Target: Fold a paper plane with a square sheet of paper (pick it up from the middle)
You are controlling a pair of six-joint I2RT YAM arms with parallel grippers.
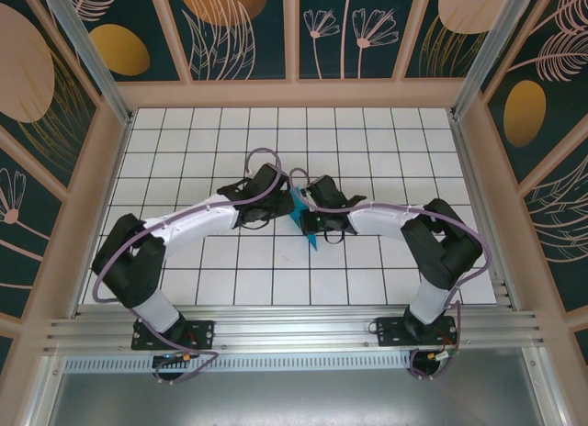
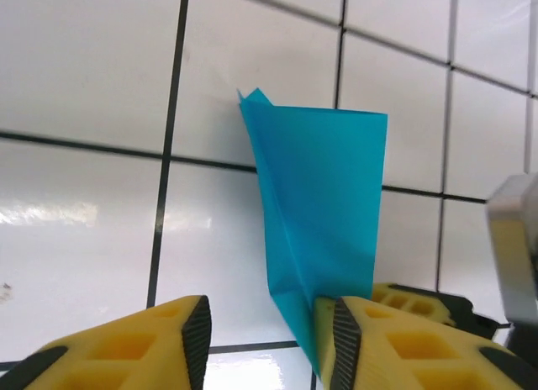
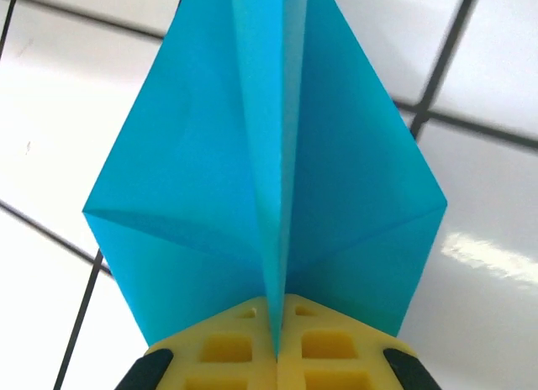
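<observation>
The teal paper plane (image 1: 310, 229) hangs between the two grippers over the middle of the table, its point toward the near edge. My right gripper (image 3: 277, 323) is shut on its centre fold, and the two wings (image 3: 185, 188) spread to either side. My left gripper (image 2: 271, 331) is open. The folded paper (image 2: 324, 197) rests against the inner side of its right finger (image 2: 345, 339), and the left finger (image 2: 195, 331) stands well apart from it. In the top view the left gripper (image 1: 281, 204) and the right gripper (image 1: 307, 211) nearly meet.
A white tiled table (image 1: 230, 132) with black grid lines lies under both arms. Wooden walls (image 1: 294, 94) enclose it at the back and sides. An aluminium rail (image 1: 294, 320) runs along the near edge by the arm bases.
</observation>
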